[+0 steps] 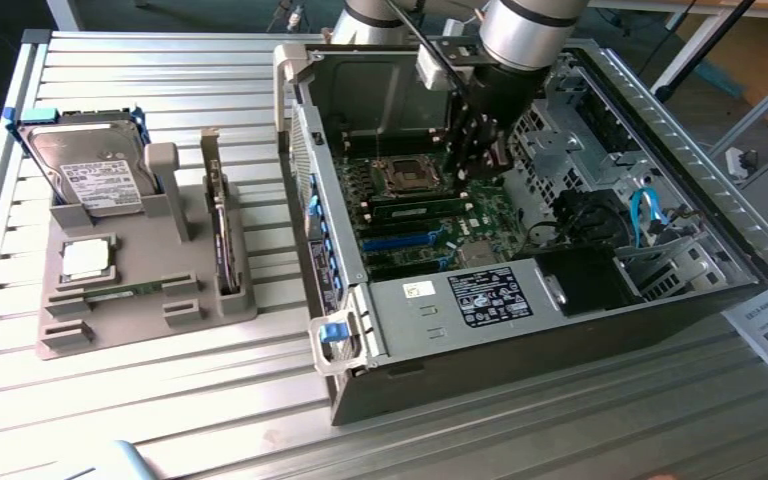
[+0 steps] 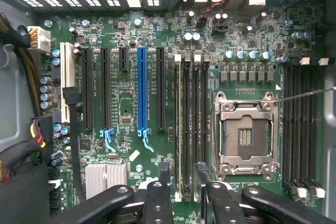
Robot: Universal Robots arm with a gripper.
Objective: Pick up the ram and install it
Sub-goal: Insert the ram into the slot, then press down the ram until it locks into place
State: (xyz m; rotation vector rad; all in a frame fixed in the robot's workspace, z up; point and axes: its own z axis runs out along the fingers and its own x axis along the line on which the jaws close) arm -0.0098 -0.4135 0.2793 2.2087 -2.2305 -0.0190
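Where the ram (image 2: 179, 129) stands: edge-up in a memory slot on the motherboard (image 2: 126, 103), the slot of its bank farthest from the processor socket (image 2: 244, 132), inside the open case (image 1: 491, 370).
Fingers (image 2: 157, 205): apart, one on each side of the ram's line, gripping nothing. A strip of board shows between each tip and the stick.
Room on the socket side: three dark slots (image 2: 195, 129) lie just beside the ram, then comes the socket with its metal frame.
Room on the other side: a black expansion slot (image 2: 160, 90) runs just beside it, then a blue slot (image 2: 140, 90).
Room above: the case lies with its side off, so the board is open from above, and the arm (image 1: 531, 30) reaches down through that opening.
Edges: the case walls ring the board, and a cable bundle (image 2: 16, 156) crowds one edge, well apart from the ram.
Look of the ram: seen along its top edge, it is a long, thin, pale green-yellow line running the slot's length. Its faces are hidden.
Outside the case: on the slatted counter (image 1: 157, 420), to the exterior view's left, a grey holder (image 1: 131, 312) carries a hard drive (image 1: 91, 170) and a square processor chip (image 1: 85, 259).
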